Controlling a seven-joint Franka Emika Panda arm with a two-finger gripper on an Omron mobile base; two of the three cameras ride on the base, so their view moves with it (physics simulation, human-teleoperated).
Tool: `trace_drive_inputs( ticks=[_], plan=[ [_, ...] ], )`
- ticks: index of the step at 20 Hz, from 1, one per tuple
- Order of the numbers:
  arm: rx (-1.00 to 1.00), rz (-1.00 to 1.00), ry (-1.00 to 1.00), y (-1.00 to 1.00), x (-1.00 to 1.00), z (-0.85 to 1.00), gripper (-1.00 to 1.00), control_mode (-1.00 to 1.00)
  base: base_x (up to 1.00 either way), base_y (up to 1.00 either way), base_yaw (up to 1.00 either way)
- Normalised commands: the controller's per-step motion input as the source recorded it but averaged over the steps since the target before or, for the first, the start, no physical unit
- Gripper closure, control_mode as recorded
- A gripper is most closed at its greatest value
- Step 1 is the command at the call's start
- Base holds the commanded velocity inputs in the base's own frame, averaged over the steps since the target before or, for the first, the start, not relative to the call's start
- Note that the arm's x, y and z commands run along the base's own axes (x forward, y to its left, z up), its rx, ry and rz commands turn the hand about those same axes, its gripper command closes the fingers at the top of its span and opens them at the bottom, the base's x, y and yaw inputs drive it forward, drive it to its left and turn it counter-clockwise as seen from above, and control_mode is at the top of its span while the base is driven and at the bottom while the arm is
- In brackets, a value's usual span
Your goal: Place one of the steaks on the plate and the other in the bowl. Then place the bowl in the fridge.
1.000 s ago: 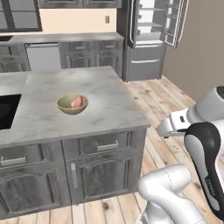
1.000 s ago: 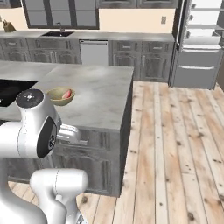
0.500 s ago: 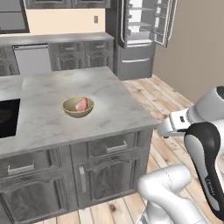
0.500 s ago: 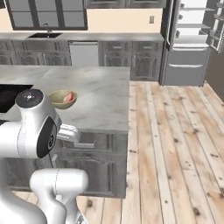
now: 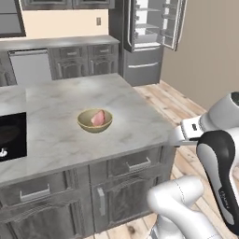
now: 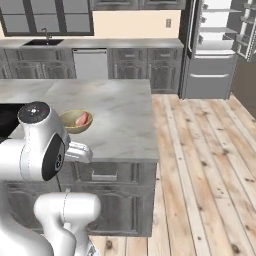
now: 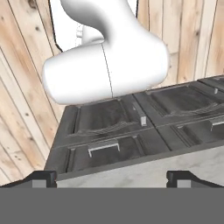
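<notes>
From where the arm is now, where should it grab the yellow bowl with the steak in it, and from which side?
Probably the bowl rim on the edge nearest the island's front, coming down from above. The bowl stands upright and shallow on the countertop, its rim thin enough for one finger inside and one outside. The steak lies toward the far right side, so the near rim looks freer. The gripper is open.

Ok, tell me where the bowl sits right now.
The bowl sits on the grey marble island counter, with a steak inside. In the left base view it is centre-left, right of the black cooktop.
</notes>
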Motion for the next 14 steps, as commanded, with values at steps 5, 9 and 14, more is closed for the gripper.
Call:
trace_drive_inputs(
  ticks=[5,9,14],
  plan=[
    [0.00,0.00,0.00,0.00,0.00,0.00,-1.00,1.00,0.31,0.50,-0.05],
    [0.00,0.00,0.00,0.00,0.00,0.00,-1.00,1.00,0.39,0.49,-0.01],
    [0.00,0.00,0.00,0.00,0.00,0.00,-1.00,1.00,0.41,0.47,0.00]
  ],
)
